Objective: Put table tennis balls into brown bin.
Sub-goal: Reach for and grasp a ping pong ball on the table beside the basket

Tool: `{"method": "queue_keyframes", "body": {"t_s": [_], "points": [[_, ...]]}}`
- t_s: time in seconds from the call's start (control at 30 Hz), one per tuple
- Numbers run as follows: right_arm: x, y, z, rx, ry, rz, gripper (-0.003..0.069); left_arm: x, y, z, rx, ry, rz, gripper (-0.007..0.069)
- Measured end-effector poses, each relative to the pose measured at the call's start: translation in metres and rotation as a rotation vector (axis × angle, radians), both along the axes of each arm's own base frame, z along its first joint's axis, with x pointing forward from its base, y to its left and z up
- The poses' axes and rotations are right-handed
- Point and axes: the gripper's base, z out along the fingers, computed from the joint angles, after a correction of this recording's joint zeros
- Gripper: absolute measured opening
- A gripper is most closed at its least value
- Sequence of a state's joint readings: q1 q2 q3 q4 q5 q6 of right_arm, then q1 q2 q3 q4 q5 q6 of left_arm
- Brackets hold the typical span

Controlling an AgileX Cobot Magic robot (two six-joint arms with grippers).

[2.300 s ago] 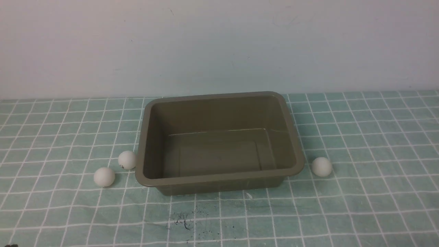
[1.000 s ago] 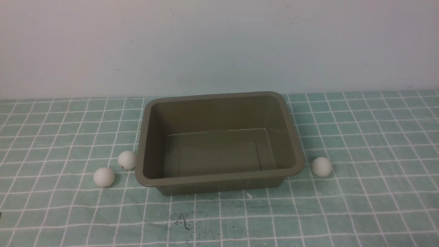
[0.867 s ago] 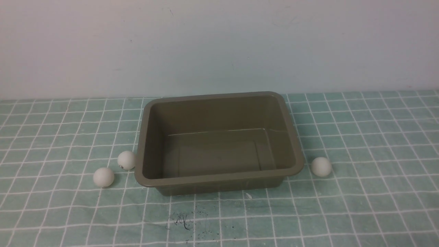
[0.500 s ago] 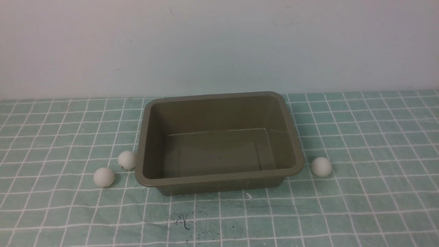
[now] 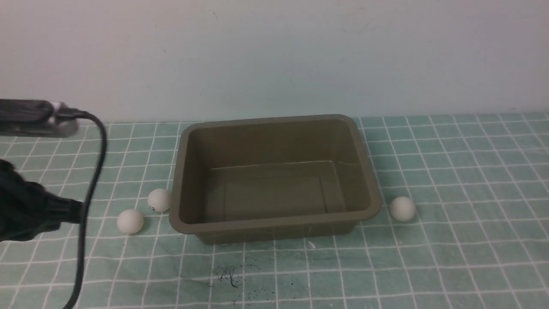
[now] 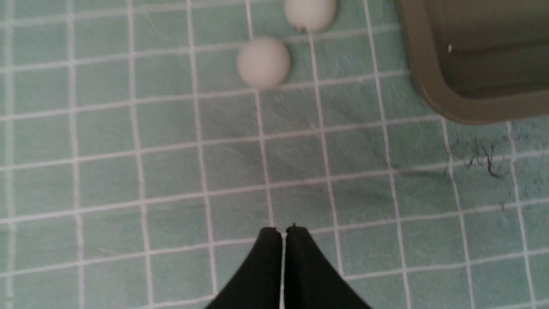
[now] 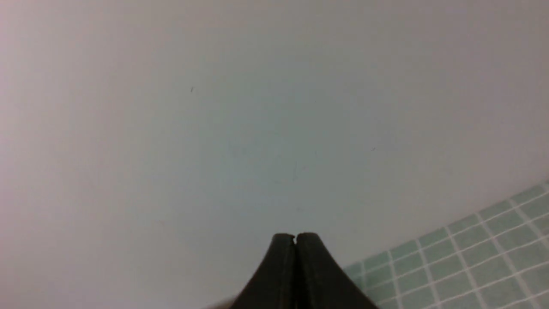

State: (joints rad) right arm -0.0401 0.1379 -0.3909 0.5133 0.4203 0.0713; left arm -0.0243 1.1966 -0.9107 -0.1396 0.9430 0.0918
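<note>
End effectors closed and empty, left end effector (image 6: 283,231), right end effector (image 7: 295,237)

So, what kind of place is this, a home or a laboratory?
Probably a robot test bench, not a home: a plain wall, a checked green cloth with a brown bin and three table tennis balls, and a cabled robot arm.

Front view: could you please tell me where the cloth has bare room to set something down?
Bare: the wide stretch right of the right ball, and the strip in front of the bin. Crowded: left of the bin, with two balls and the left arm.
</note>
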Motion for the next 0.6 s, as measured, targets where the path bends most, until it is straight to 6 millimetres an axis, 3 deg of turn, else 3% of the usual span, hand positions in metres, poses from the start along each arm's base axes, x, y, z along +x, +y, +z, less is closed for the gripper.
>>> {"method": "queue_keyframes", "body": {"t_s": [0.07, 0.1, 0.13, 0.17, 0.23, 0.4, 0.5, 0.57, 0.6], "points": [[0.003, 0.002, 0.027, -0.132, 0.064, 0.023, -0.0015, 0.020, -0.002, -0.013, -0.017, 0.089, -0.011, -0.0005], [0.013, 0.003, 0.041, -0.221, 0.189, 0.054, -0.0015, 0.037, -0.004, -0.024, -0.022, 0.150, -0.019, -0.0005], [0.014, 0.004, 0.043, -0.223, 0.205, 0.061, -0.0015, 0.037, -0.004, -0.022, -0.022, 0.147, -0.020, -0.0005], [0.022, 0.003, 0.059, -0.290, 0.297, 0.081, -0.0015, 0.051, -0.005, -0.032, -0.020, 0.197, -0.025, -0.0005], [0.039, 0.001, 0.071, -0.361, 0.462, 0.114, -0.0015, 0.070, -0.004, -0.041, -0.004, 0.246, -0.033, -0.0005], [0.077, -0.002, 0.074, -0.421, 0.656, 0.162, -0.0015, 0.108, -0.005, -0.048, 0.003, 0.259, -0.038, -0.0001], [0.088, -0.002, 0.068, -0.417, 0.704, 0.179, -0.0015, 0.123, -0.005, -0.054, 0.004, 0.240, -0.035, 0.0019], [0.094, -0.001, 0.065, -0.416, 0.728, 0.194, -0.0015, 0.135, -0.005, -0.063, 0.005, 0.238, -0.032, 0.0069], [0.097, -0.001, 0.063, -0.415, 0.735, 0.202, -0.0015, 0.141, -0.005, -0.071, 0.006, 0.243, -0.032, 0.0134]]}}
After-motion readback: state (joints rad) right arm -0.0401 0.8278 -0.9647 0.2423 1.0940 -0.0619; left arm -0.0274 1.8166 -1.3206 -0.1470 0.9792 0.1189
